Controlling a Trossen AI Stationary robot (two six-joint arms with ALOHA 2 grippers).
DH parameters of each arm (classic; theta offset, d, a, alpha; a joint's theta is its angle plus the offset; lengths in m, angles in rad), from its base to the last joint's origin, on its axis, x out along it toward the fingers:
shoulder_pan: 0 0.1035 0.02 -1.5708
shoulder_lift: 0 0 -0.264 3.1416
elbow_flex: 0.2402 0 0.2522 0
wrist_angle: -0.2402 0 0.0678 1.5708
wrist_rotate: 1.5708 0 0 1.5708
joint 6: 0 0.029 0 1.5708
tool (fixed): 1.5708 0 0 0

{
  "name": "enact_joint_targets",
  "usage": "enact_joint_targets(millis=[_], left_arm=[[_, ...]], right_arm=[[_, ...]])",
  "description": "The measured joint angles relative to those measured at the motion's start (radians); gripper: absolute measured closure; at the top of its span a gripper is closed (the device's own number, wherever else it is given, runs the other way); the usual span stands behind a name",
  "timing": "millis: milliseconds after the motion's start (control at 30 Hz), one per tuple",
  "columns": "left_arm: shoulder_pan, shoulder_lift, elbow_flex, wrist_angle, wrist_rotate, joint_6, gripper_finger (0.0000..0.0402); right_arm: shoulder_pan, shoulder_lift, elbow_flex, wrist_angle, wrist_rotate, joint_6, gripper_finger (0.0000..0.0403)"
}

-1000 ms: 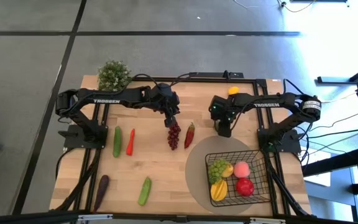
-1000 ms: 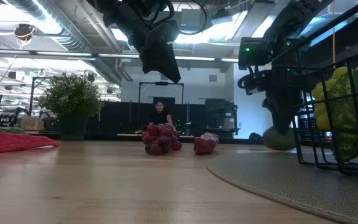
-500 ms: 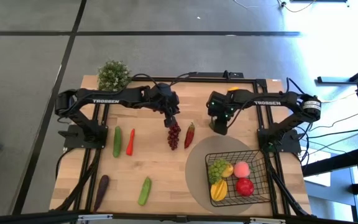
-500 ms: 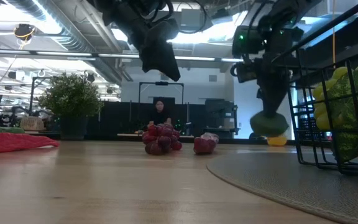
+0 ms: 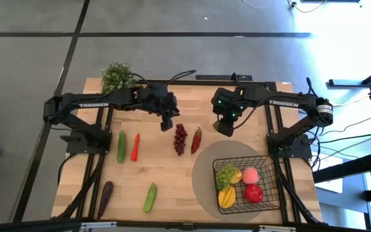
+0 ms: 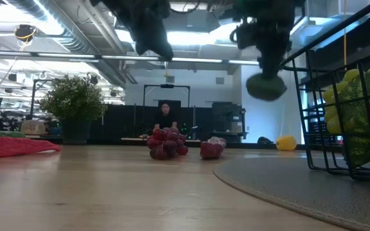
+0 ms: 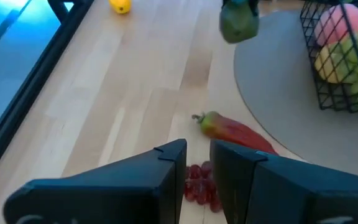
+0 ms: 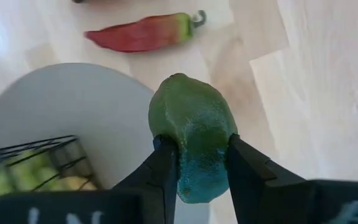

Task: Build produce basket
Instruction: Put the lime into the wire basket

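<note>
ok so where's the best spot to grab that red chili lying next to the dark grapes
Grip the red chili across its thick middle, coming straight down. It lies flat, long and narrow, so set the fingers across its width, clear of the dark grapes beside it.

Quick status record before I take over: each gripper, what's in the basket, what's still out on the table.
right gripper: shut on a green avocado, lifted clear of the table beside the round mat
left gripper: empty, raised above the dark red grapes, narrow gap between its fingers
basket: on the mat; holds green grapes, peach, red apple and yellow pieces
loose on table: chili, two cucumbers, carrot, eggplant, lemon
other: potted plant at a back corner
</note>
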Motion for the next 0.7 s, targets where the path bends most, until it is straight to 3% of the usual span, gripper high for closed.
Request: enact_joint_targets(millis=[300,700], left_arm=[[-0.006,-0.009,0.000,0.000,0.000,0.003,0.0341],[-0.019,-0.009,0.000,0.000,0.000,0.086,0.0341]], right_arm=[[0.158,-0.003,0.185,-0.251,-0.011,0.119,0.0309],[0.407,-0.004,0.245,-0.402,-0.228,0.516,0.0309]])
